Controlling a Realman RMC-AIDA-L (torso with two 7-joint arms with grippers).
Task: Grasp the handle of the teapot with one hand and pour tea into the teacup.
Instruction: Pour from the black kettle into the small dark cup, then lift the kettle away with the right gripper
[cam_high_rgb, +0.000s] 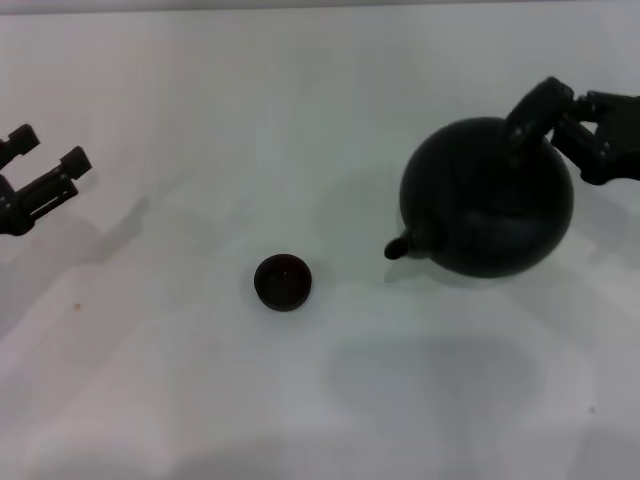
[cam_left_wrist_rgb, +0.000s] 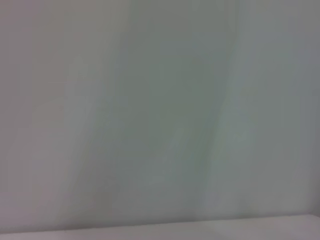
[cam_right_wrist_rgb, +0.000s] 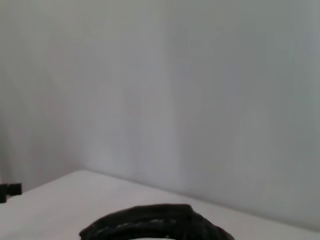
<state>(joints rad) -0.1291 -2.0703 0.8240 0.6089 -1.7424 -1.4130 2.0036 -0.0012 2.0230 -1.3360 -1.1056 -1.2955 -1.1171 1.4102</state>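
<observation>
Right claw (cam_high_rgb: 556, 112) pinching handle (cam_high_rgb: 532, 112), lifting teapot (cam_high_rgb: 487, 197), spout aiming toward teacup (cam_high_rgb: 282, 282) for pouring; left claw (cam_high_rgb: 40, 165) idling spread.

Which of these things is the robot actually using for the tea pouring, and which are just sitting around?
Part of the job:
- teapot, lifted above the table, spout toward the cup
- handle, held by the right gripper
- teacup, standing on the table, apart from the pot

Not in use:
- left gripper, open, idle at the far left
- table, bare white surface; nothing else lies on it
</observation>
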